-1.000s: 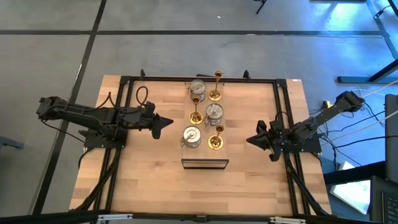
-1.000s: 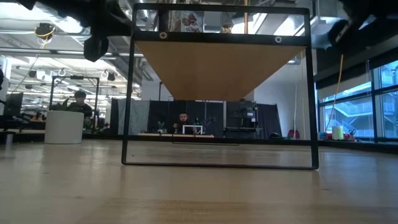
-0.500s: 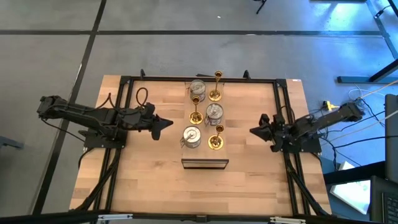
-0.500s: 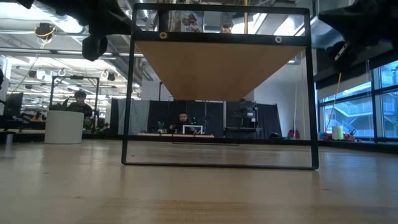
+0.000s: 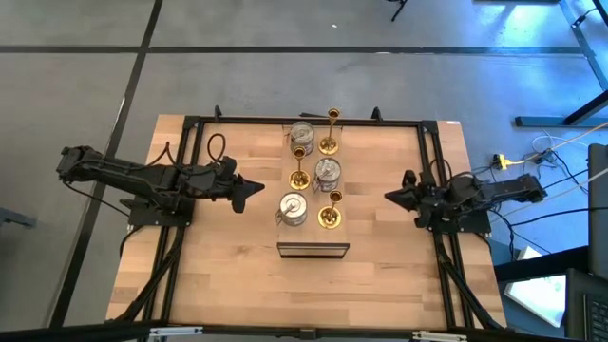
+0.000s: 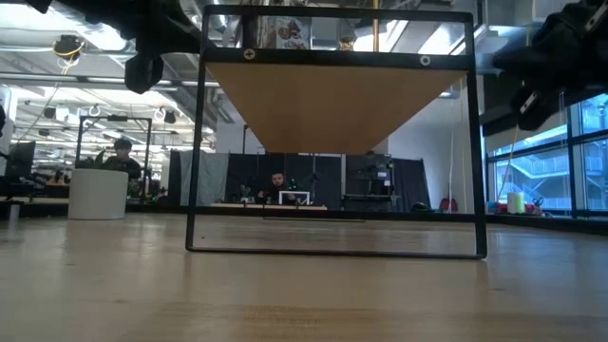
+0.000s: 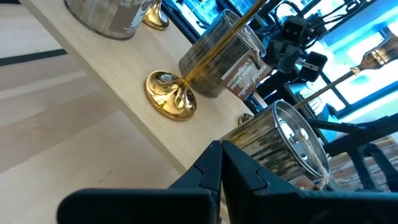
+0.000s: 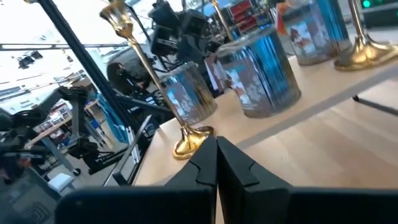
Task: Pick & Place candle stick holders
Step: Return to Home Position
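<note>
1. Being folded back toward the table's right edge: the right arm, its elbow being carried lower and flatter than a second ago. The right gripper [image 5: 391, 197] is being held clenched on nothing, pointing at the shelf [image 6: 332, 100] and well apart from it.
2. The left gripper [image 5: 253, 188] is being kept where it was, near the shelf's left side, fingers pressed together, nothing being grasped.
3. The candle stick holders are being left unmoved on the raised shelf at mid-table. Listed from the high view's top downward: top gold stick [image 5: 329, 143], middle gold stick [image 5: 299, 178], bottom gold stick [image 5: 330, 218]; top silvery cup [image 5: 301, 134], middle silvery cup [image 5: 327, 172], bottom silvery cup [image 5: 293, 208]. All are being shown upright, in two close rows.
4. Judgement: with all six shelved and neither pincer loaded, placing is being treated as finished. Only the right arm's parking is being completed.
</note>
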